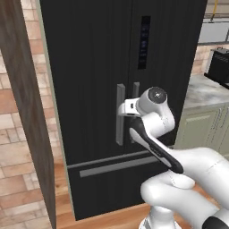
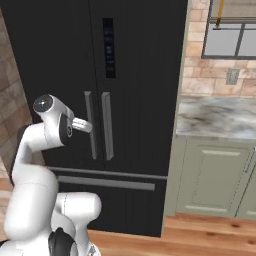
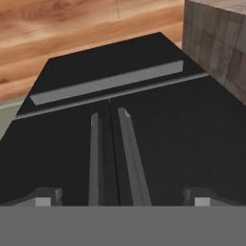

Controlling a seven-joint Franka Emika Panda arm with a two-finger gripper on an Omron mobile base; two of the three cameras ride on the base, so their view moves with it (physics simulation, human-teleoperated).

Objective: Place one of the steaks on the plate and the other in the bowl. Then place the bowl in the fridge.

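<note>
The fridge (image 1: 98, 67) is tall and black, and its two upper doors are shut. It also stands ahead in the right base view (image 2: 135, 65). My gripper (image 1: 122, 109) is still short of the doors' grey vertical handles (image 1: 120, 115), at mid-height. In the hand view my gripper (image 3: 123, 199) is open, its fingertips (image 3: 48, 196) wide apart with both door handles (image 3: 94, 158) between and beyond them, and nothing is held. The steaks, the plate and the bowl are out of view.
A grey horizontal drawer handle (image 1: 114, 166) runs across the fridge's lower part. A marble counter (image 2: 215, 117) over pale green cabinets (image 2: 215, 180) stands to the right, with a black appliance (image 1: 219, 66) on it. A dark wooden panel (image 1: 24, 116) rises close on the left.
</note>
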